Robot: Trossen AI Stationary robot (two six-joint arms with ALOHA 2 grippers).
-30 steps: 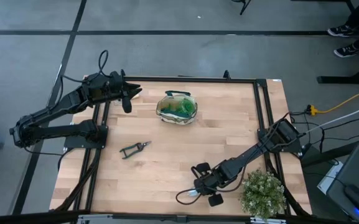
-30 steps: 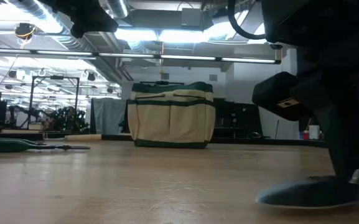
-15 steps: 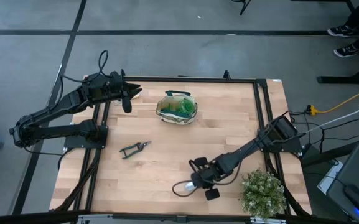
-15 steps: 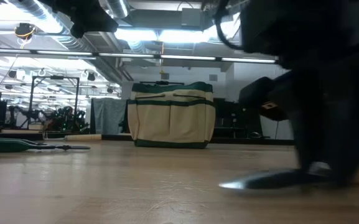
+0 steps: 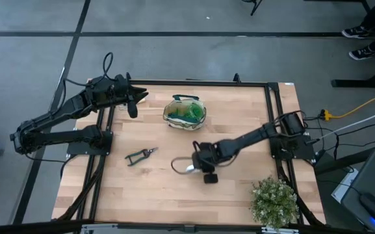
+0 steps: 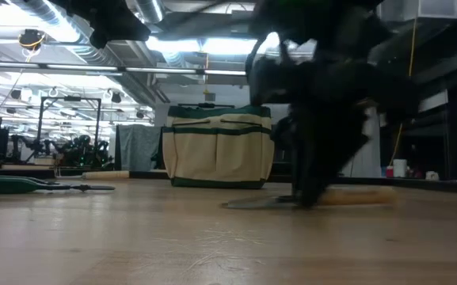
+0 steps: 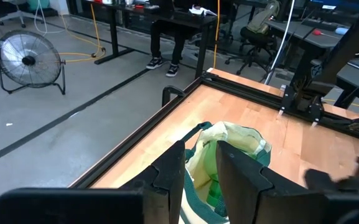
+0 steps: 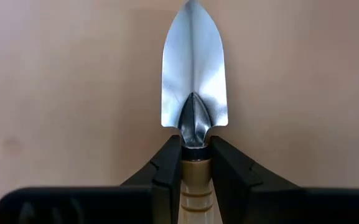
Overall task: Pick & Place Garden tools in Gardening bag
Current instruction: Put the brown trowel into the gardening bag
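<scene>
My right gripper [image 5: 201, 164] is shut on the silver trowel [image 5: 182, 168] near the table's middle, with the blade [image 8: 193, 68] pointing toward the table's left. The cream gardening bag with green trim [image 5: 184, 113] stands upright at the far middle, with something green inside. It also shows in the low view [image 6: 218, 146]. The black pruning shears [image 5: 140, 155] lie flat on the table left of the trowel. My left gripper [image 5: 134, 104] hangs narrowly open and empty at the far left, beside the bag [image 7: 235, 146]. The small wood-handled tool lies left of the bag. My right gripper pinches the trowel's wooden handle at its blade end [image 8: 191, 171], just behind the metal neck, between its two fingers. The fingers come down from above and lie across the handle. The trowel lies about level and low over the table [image 6: 252, 203]. I cannot tell whether it touches the wood.
A bushy potted plant [image 5: 275, 200] stands at the near right corner. A black frame [image 5: 275, 117] runs along the table's edges. Bare wood [image 5: 168, 195] lies between the trowel and the near edge.
My right gripper has carried the trowel from the near right, beside the potted plant, toward the far edge and the left, closer to the bag. The trowel has stayed level with its blade pointing left.
</scene>
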